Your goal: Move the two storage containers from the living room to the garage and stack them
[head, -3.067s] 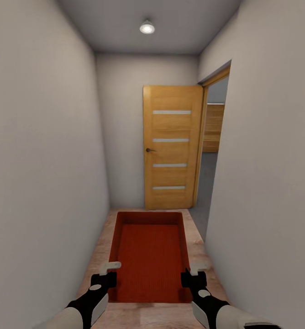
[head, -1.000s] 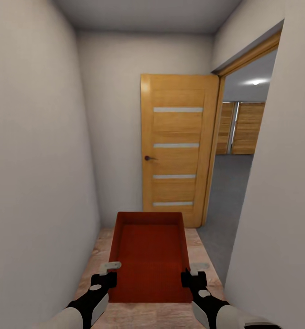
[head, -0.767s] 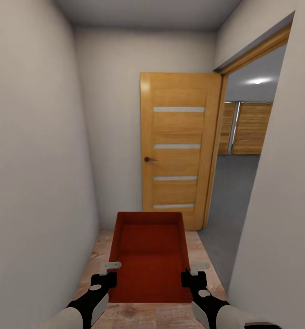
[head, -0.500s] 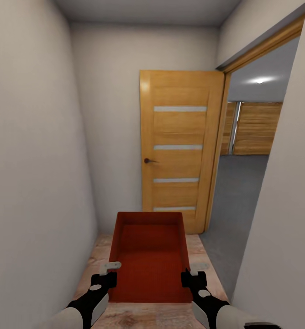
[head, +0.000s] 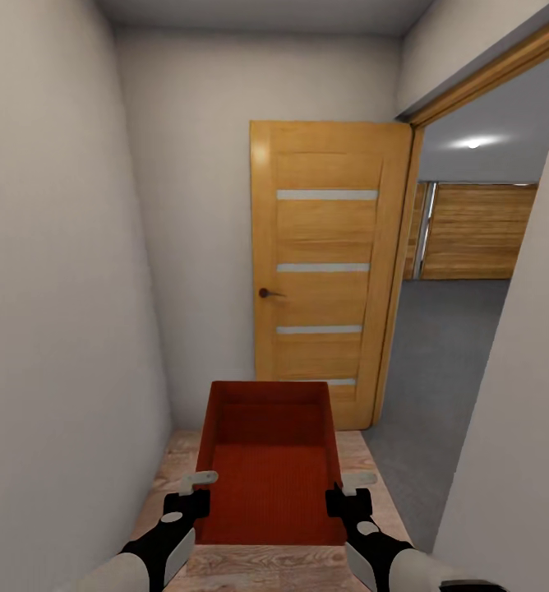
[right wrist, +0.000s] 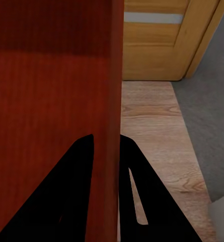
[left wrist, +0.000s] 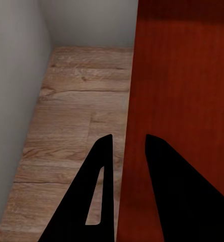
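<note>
Both grippers pinch the storage container (head: pixel 268 460): left gripper (head: pixel 194 485) on its left wall, right gripper (head: pixel 348 487) on its right wall. It hangs above the wood-plank floor (head: pixel 258 567), between the narrow corridor walls; the wooden door (head: pixel 328 263) is close ahead, with an open doorway to grey flooring (head: pixel 439 395) at right.

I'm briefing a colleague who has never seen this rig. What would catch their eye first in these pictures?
First, the orange-red storage container, held out low in front of the robot, with the left gripper and right gripper each clamped on a side wall. Next, the open wooden door straight ahead at the end of a narrow white-walled corridor. Past the doorway on the right lies a dark grey floor.
</note>
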Controlling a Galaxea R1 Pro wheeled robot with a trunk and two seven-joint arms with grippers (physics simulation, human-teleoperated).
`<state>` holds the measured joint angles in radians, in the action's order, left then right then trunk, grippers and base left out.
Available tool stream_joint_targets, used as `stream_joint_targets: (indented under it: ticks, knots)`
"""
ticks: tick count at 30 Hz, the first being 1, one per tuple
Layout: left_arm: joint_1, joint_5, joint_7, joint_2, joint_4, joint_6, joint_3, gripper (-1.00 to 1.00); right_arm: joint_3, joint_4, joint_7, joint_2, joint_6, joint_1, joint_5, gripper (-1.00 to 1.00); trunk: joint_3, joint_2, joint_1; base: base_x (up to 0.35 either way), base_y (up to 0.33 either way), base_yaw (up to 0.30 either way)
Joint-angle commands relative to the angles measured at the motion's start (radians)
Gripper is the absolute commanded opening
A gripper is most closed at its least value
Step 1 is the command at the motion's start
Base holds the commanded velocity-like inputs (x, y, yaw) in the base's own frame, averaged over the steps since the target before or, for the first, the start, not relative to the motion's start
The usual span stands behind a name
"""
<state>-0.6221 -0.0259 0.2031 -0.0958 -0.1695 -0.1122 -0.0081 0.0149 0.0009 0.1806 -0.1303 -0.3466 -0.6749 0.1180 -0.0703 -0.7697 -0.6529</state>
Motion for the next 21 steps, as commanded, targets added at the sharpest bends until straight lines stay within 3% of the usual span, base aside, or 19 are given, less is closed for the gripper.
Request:
stream_joint_targets:
  ticks: [1, 6, 21]
  knots:
    - [-0.001, -0.006, 0.01, 0.016, 0.004, -0.004, 0.013, -1.0, 0.018, -0.002, 0.013, 0.0, -0.006, -0.002, -0.003, -1.0, -0.002, -0.001, 0.0, 0.018, 0.0, 0.0]
    - [-0.001, -0.006, 0.01, 0.016, 0.004, -0.004, 0.013, -1.0, 0.019, -0.002, 0.014, -0.002, -0.006, -0.002, -0.003, -1.0, -0.002, -0.001, 0.0, 0.006, 0.0, -0.082]
    - [-0.001, -0.006, 0.011, 0.015, 0.004, -0.004, 0.014, -1.0, 0.019, -0.002, 0.014, -0.002, -0.006, -0.002, -0.003, -1.0, -0.002, -0.001, 0.0, 0.0, 0.0, -0.269]
